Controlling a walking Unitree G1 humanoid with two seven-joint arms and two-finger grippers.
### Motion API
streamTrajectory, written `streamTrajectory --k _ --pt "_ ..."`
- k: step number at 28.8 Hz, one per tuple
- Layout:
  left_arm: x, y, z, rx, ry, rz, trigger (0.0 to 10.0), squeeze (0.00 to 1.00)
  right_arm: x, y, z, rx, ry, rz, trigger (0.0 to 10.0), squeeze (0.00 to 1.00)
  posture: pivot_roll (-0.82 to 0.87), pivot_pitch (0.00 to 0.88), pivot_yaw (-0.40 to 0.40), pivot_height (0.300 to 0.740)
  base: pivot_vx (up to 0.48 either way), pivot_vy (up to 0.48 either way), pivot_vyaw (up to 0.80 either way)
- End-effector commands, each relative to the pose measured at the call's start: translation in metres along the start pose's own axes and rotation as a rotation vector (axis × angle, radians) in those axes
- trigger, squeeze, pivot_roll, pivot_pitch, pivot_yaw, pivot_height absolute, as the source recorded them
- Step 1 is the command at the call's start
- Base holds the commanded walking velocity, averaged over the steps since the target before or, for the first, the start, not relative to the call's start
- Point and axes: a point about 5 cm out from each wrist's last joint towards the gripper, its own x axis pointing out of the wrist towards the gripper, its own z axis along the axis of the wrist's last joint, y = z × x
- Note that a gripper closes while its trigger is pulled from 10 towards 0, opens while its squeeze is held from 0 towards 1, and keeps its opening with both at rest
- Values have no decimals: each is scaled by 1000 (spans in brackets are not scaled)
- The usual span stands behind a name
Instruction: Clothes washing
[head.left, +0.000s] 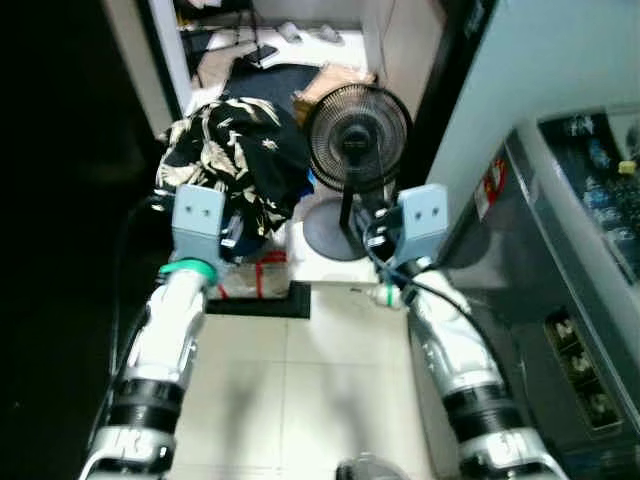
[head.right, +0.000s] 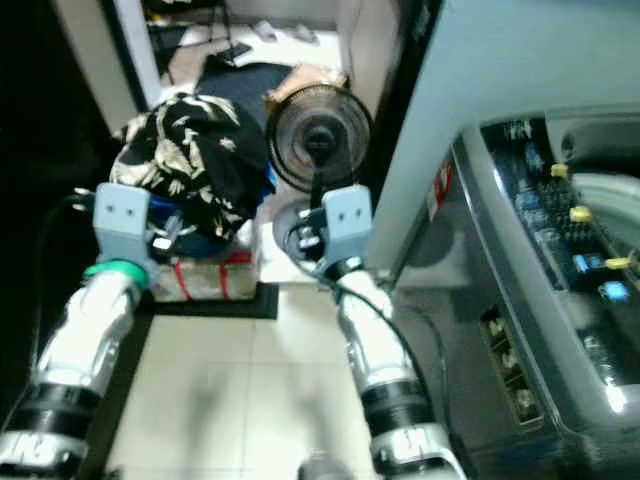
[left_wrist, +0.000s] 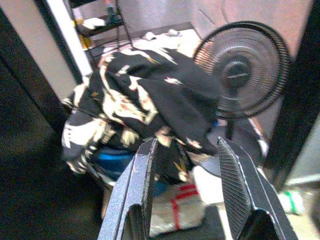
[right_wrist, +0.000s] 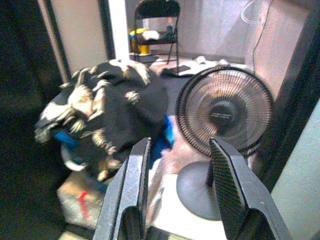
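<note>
Jaws on both arms stand spread with nothing between them: your left gripper points at the heap of black clothes with pale leaf print, its fingers apart just short of the fabric's lower edge, and your right gripper is likewise parted, aimed between that heap and the black pedestal fan. The clothes are piled over a blue basket, which sits on a pale box with red markings; the left wrist view shows you that stack close up, while the right wrist view gives you the fan's round base on the floor and a black chair in the room beyond. From the head camera you see what neither wrist offers: both silver forearms raised side by side over cream floor tiles, a dark doormat at the threshold under the box, and the heap sitting to the left of the fan in the doorway. The right eye view adds the washing machine on your right, its control panel with small knobs and buttons facing up, well apart from the clothes.
</note>
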Motion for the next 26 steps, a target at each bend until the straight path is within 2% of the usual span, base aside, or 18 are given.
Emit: streamTrajectory --k 1,9,20,26 --pt "-3 4 -7 6 24 17 10000 0 0 8 -4 12 13 22 10000 0 -7 28 36 740 469 0 0" --pt "-2 4 -7 7 24 18 10000 0 0 8 -4 1 16 24 10000 0 -7 25 32 740 469 0 0" --pt "-2 3 -8 8 24 18 10000 0 2 7 -4 -29 20 22 10000 0 -9 19 33 740 469 0 776" --pt "-1 3 -8 6 24 17 10000 0 1 6 -5 -18 22 21 10000 0 -12 21 34 740 469 0 0"
